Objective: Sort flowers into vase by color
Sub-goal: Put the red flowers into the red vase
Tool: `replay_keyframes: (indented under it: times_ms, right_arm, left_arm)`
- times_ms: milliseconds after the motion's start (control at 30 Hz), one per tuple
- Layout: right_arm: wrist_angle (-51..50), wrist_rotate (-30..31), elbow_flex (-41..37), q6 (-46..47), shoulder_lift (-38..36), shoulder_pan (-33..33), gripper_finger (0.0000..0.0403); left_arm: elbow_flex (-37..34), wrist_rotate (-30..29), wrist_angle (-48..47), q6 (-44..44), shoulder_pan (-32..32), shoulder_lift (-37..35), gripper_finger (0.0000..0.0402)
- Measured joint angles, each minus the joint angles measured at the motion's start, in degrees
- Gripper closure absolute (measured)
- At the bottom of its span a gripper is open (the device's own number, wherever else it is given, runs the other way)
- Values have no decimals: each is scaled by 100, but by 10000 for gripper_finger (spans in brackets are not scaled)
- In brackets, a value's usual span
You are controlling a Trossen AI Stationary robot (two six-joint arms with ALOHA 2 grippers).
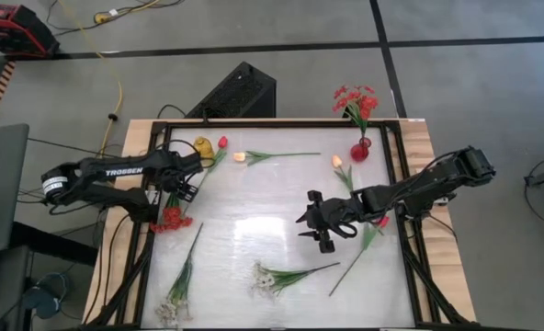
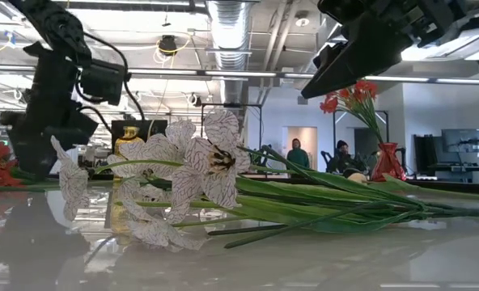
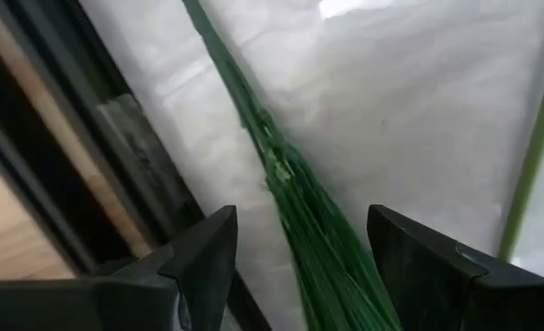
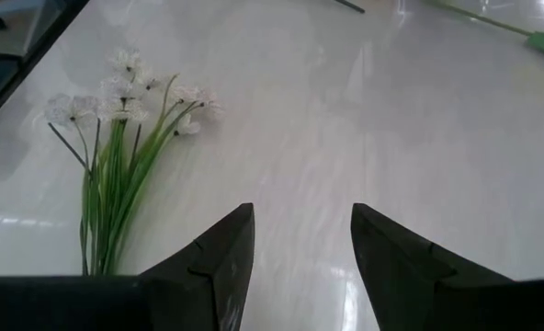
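Red cluster: a bunch of red blossoms (image 1: 171, 219) lies at the table's left edge, far across from the red vase (image 1: 360, 150), just beside the left arm.
Left gripper: the left gripper (image 3: 300, 267) hangs low over that left edge with its jaws spread wide and empty; a bundle of green stems (image 3: 295, 198) runs between them without being pinched.
Yellow vase: a yellow vase (image 1: 202, 147) stands at the back left, well apart from the red vase, with one red tulip (image 1: 221, 142) at its side; whether that tulip sits in it cannot be told.
White sprays: two sprays of white blossoms lie near the front edge, one at the front left (image 1: 173, 310), one (image 1: 265, 278) nearer the middle, both diagonally across from the red vase.
Cream tulips: one cream tulip (image 1: 241, 156) lies at the back, left of the red vase; another (image 1: 337, 162) lies just beside it.
Right gripper: the right gripper (image 1: 316, 223) hovers over mid-table, in front of the red vase, fingers parted and holding nothing, facing the white sprays.
Red vase: at the back right, it holds a spray of red flowers (image 1: 355, 99).
Progress: early by the look of it; one bunch is sorted, and most stems lie loose on the table (image 1: 254, 211).
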Motion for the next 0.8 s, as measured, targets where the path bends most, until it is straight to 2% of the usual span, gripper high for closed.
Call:
replay_keyframes:
  times_ms: [200, 300, 400, 667, 800]
  right_arm:
    - [37, 7, 0, 0, 0, 0, 196]
    - [47, 7, 0, -2, 0, 0, 196]
    - [66, 7, 0, -2, 0, 0, 196]
    - [64, 8, -2, 0, -2, 0, 196]
    - [64, 7, -2, 0, -2, 0, 196]
  left_arm:
    - [-362, 364, 479, -100, 2, -33, 169]
    - [-400, 426, 461, -201, 2, -33, 184]
    - [-391, 460, 416, -273, 0, -21, 225]
    - [-396, 491, 460, -260, -4, -17, 378]
    - [-409, 421, 489, -266, -4, -174, 390]
